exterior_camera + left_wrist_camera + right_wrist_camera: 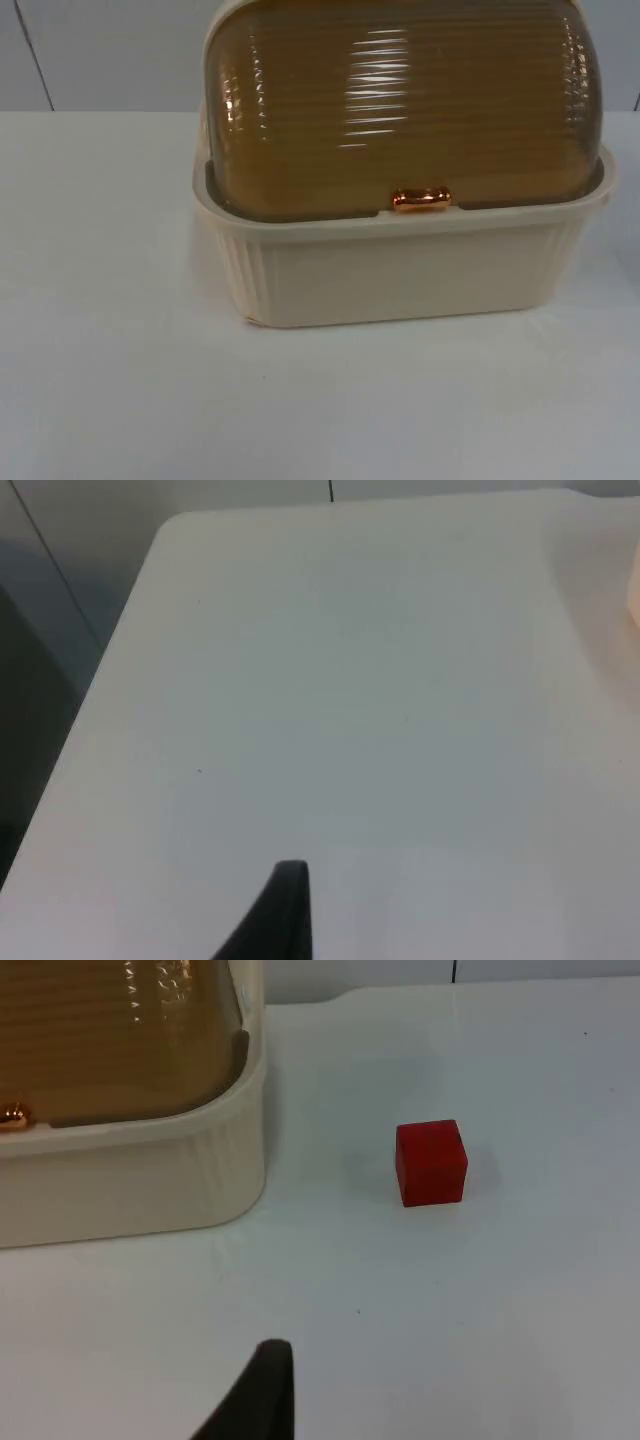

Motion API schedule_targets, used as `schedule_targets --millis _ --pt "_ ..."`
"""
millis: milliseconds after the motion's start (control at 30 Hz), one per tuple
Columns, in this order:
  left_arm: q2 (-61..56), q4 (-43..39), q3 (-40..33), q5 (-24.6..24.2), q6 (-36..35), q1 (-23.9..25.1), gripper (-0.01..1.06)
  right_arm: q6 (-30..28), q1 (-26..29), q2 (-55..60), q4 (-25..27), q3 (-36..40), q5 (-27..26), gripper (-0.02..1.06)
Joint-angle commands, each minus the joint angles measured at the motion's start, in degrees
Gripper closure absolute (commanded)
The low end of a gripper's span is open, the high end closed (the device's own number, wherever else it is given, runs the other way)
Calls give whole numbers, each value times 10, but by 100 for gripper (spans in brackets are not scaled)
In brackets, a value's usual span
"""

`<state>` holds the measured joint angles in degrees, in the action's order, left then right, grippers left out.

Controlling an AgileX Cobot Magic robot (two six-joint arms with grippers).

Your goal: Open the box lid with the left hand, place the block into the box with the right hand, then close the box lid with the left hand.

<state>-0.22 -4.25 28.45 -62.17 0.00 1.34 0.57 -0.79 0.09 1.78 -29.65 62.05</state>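
Amber lid (400,100) sits shut on the cream box (400,270), copper handle (421,199) facing me for the left gripper (285,910). Red block (431,1163) waits beside the box, ahead of my right gripper (262,1390). Both my grippers are empty.

box (400,190) shared by top, right wrist

Glossy ribbed amber lid (400,100), seemingly plastic box (400,270).

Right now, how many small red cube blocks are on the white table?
1. The small red cube block sits on the white table, apart from the closed cream box. Others may be hidden behind it.
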Motion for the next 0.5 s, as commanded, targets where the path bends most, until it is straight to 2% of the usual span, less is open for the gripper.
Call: schedule_targets --millis 0,100,233,267,333,400,433,467 --pt "2 -4 6 17 -6 -1 2 0 1 -1 -3 -10 -6 0" --pt "2 -5 23 45 -19 -1 2 0 1 28 -5 -36 -10 0" --pt "80 -3 62 111 -29 -1 2 5 1 118 -49 -112 -40 0" --pt "80 -3 62 111 -29 -1 2 5 1 118 -49 -112 -40 0" --pt "127 -1 85 154 -46 -1 2 37 1 169 -78 -148 -63 0" --pt "191 -1 116 189 -50 -1 2 76 1 223 -140 -179 -115 0" --pt "191 -1 116 189 -50 -1 2 76 1 223 -140 -179 -115 0" --pt "221 1 124 199 -50 -1 2 91 1 242 -164 -185 -132 0"
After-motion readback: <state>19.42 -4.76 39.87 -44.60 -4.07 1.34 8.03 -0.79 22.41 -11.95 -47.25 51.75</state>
